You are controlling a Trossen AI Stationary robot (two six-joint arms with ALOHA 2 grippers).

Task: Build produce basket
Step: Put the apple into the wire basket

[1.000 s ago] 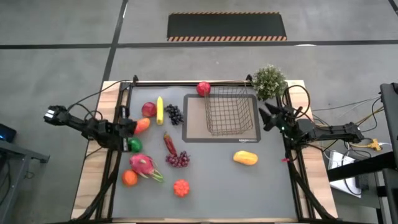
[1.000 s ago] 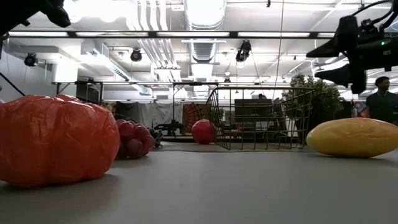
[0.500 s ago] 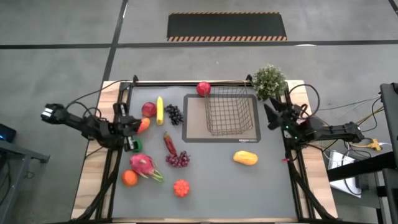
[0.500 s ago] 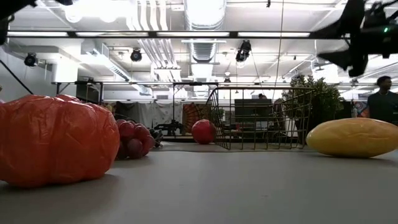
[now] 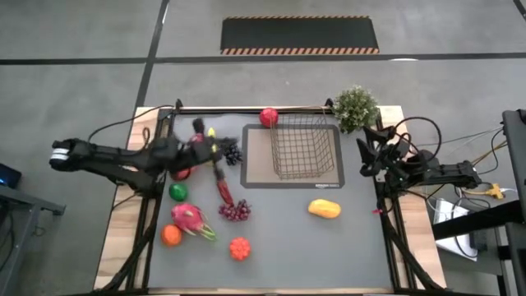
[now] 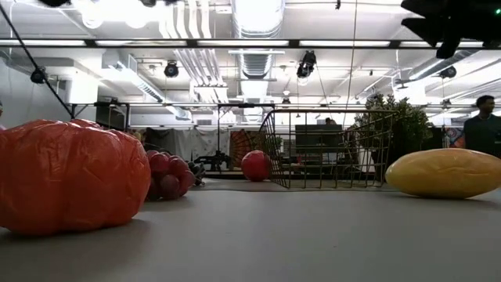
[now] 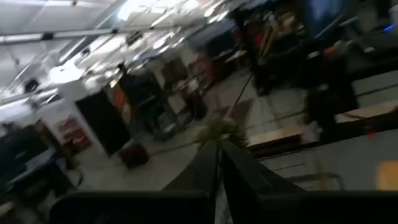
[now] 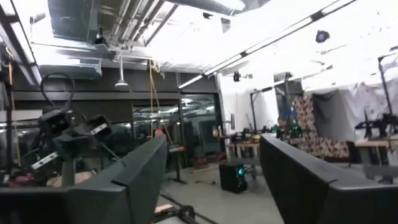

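The basket [image 5: 306,145] stood empty on its mat; all produce [image 5: 191,219] lay on the tabletop [image 5: 345,247]. Left end effector [image 5: 205,145], clenched, empty, hovered by the banana; right end effector [image 5: 367,152] spread, holding nothing. Loading unstarted.

Grey worktop [image 5: 345,247] w/ a brown mat [image 5: 256,164] near its back. Bushy green plant [image 5: 355,105] at the back right corner, by the mat. Black striped mat [image 5: 300,34] on the floor behind. Person [image 6: 479,133] far off at right in low view.

L gripper [image 5: 215,150] swung twd basket [image 5: 302,146]
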